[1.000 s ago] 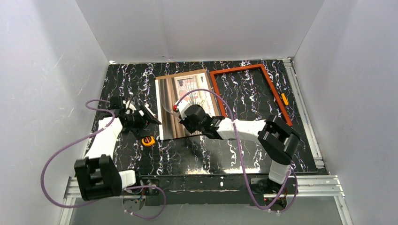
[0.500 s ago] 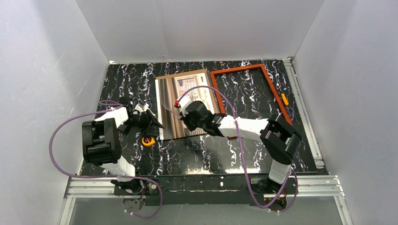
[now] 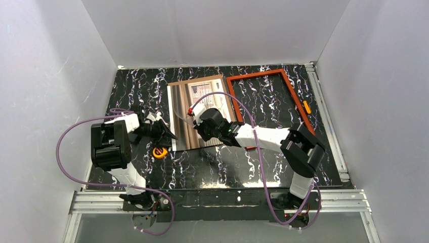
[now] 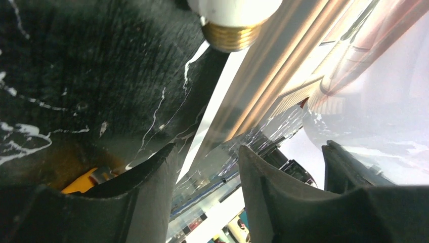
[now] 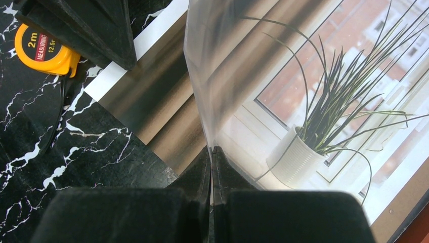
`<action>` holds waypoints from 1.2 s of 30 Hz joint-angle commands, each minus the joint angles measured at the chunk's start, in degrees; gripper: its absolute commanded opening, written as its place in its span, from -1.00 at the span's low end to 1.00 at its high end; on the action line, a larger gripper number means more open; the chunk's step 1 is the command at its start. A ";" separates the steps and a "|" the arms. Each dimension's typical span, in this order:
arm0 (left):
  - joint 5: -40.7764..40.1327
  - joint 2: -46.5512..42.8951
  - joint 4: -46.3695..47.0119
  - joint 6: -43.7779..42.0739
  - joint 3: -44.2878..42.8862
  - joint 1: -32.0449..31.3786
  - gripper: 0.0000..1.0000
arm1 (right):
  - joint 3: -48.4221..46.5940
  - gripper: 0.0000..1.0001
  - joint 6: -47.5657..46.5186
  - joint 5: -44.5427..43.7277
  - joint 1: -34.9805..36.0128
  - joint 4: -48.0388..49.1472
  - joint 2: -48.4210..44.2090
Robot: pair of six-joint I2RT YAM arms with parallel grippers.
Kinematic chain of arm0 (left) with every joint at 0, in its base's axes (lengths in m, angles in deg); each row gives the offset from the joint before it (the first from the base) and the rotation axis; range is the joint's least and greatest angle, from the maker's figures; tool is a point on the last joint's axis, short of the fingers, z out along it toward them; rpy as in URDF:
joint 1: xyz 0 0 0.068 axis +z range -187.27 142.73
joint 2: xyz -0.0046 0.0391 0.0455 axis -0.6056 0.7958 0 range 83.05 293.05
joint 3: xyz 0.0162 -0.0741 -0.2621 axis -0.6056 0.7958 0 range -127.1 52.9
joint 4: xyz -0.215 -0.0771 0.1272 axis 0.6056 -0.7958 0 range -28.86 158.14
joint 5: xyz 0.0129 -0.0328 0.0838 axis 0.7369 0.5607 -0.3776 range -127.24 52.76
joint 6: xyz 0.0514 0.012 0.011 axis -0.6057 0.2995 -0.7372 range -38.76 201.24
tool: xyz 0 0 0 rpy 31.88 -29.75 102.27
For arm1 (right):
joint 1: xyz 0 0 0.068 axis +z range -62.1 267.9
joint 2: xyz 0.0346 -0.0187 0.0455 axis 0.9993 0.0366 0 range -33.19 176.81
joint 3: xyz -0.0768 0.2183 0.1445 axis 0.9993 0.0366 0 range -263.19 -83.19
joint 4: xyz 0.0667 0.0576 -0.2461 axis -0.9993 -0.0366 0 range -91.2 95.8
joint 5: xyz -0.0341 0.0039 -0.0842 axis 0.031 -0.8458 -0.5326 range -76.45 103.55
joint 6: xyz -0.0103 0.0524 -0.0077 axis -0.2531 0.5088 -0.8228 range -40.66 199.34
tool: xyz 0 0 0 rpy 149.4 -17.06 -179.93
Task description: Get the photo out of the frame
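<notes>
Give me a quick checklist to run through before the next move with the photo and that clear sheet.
1. Photo out of the frame: ok. The photo lies to the left of the hollow frame.
2. Right fingers gripping the clear sheet: ok, shut on its lifted edge.
3. Left fingers holding the photo: not ok. They stand apart, with the photo's left edge in the gap.
4. Tape measure clear of the left fingers: not ok, it sits right beside them.
5. Clear sheet fully free of the photo: cannot tell.
</notes>
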 commanded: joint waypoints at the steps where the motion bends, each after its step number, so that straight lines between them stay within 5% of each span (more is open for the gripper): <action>1: 4.10 1.40 -2.43 1.63 1.09 0.24 -0.12 | -2.51 -0.97 1.76 1.59 -0.18 -0.47 1.51; 23: 4.84 4.35 0.94 4.00 1.27 -1.50 -0.60 | -4.37 -0.97 1.67 1.83 -0.17 -1.68 2.90; 28: 2.79 3.69 -0.04 3.19 1.29 -2.01 -0.93 | -4.94 -0.97 1.92 2.09 -0.21 -2.26 3.27; 36: -5.75 -3.29 -14.50 0.10 -2.29 -2.78 -1.00 | -6.14 -0.97 1.16 0.09 0.10 -4.63 3.73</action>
